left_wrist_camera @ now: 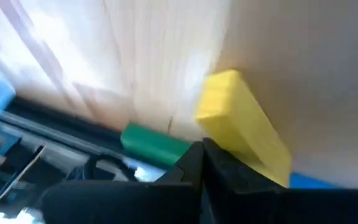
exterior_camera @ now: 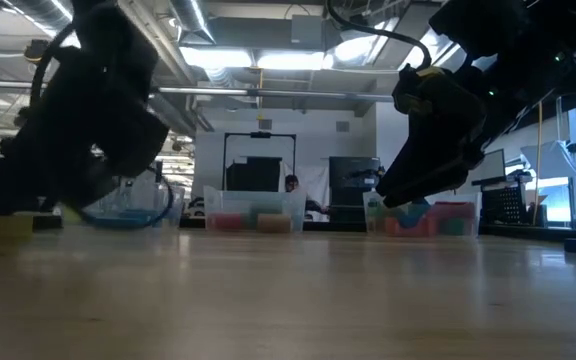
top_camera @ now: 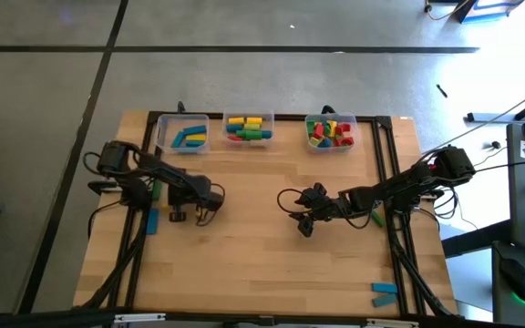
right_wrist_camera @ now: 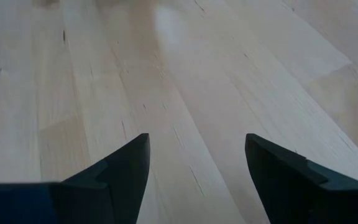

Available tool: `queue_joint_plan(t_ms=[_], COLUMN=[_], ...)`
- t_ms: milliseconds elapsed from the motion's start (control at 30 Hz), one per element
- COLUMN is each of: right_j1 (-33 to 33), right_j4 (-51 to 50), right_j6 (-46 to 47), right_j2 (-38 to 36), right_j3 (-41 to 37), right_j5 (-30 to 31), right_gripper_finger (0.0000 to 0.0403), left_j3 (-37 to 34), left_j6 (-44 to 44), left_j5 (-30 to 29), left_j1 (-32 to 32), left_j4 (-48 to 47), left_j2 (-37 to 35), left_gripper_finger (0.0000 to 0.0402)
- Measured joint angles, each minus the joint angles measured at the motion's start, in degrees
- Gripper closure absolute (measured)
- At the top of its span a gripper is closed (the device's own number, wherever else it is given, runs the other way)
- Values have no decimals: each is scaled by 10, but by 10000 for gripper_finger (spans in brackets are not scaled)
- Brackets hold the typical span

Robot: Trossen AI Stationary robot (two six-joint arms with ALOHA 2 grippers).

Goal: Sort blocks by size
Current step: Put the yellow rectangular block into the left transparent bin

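My left end effector [top_camera: 179, 215] looks clenched, a yellow block [left_wrist_camera: 244, 127] and green block [left_wrist_camera: 154, 144] just ahead on the worktop [top_camera: 262, 264]. Right end effector [right_wrist_camera: 197, 168] hovers released. Next I'd reopen and grasp one.

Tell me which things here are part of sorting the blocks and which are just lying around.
Part of the job:
- yellow block
- green block
- blue blocks at the table's near right corner
- blocks already in the three bins
- left hand, shut
- right hand, open over bare wood

Lying about:
- mouse and cables on the side desk
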Motion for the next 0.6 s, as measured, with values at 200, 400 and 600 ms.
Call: queue_joint_plan(t_ms=[200, 400, 600], right_j1=[0, 0, 0], right_j4=[-1, -2, -2], right_j6=[0, 1, 2], right_j2=[0, 0, 0], right_j3=[0, 0, 0], right_j5=[0, 0, 0], right_gripper_finger=[146, 146, 146], left_j3=[32, 67, 67], left_j6=[-19, -50, -104], left_j5=[1, -3, -4], left_j1=[-5, -11, -27], left_j4=[3, -23, -30], left_j2=[-42, -92, -181], left_gripper_finger=[397, 397, 397])
